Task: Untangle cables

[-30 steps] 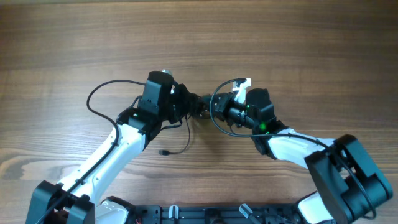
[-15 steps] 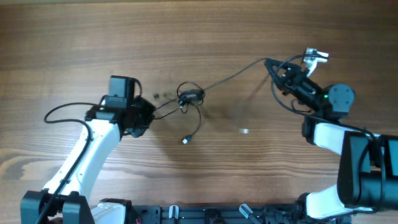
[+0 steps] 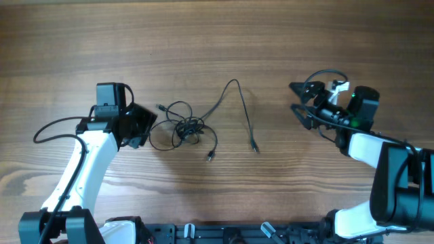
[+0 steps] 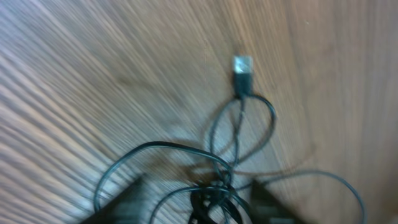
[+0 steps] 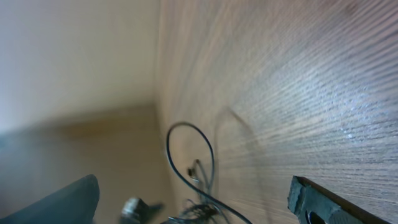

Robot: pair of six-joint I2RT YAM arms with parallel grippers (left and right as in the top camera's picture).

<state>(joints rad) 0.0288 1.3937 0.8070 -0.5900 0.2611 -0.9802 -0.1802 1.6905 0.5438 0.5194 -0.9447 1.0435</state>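
Note:
The thin black cables [image 3: 203, 125] lie loose on the wooden table, between my two arms. A small knot [image 3: 187, 129] of loops sits at their left. One long strand [image 3: 234, 83] arches away from it and ends in a plug [image 3: 256, 149]. Another plug [image 3: 210, 157] lies below the knot. My left gripper [image 3: 148, 129] is open just left of the knot. In the left wrist view the knot [image 4: 214, 198] sits between the fingertips [image 4: 124, 202], and a silver plug [image 4: 243, 65] lies beyond. My right gripper [image 3: 298, 100] is wide open and holds nothing. The cables [image 5: 193, 163] are to the left of it.
Thicker black arm cables loop beside the left arm [image 3: 51, 132] and over the right wrist [image 3: 325, 74]. The arm bases and a black rail [image 3: 224, 234] stand along the near edge. Bare wooden table [image 3: 217, 34] stretches beyond the cables.
Both grippers met shut on the cables, pulled apart stretching a strand, then opened. The cables have dropped onto the table, and the right arm has drawn away from them.

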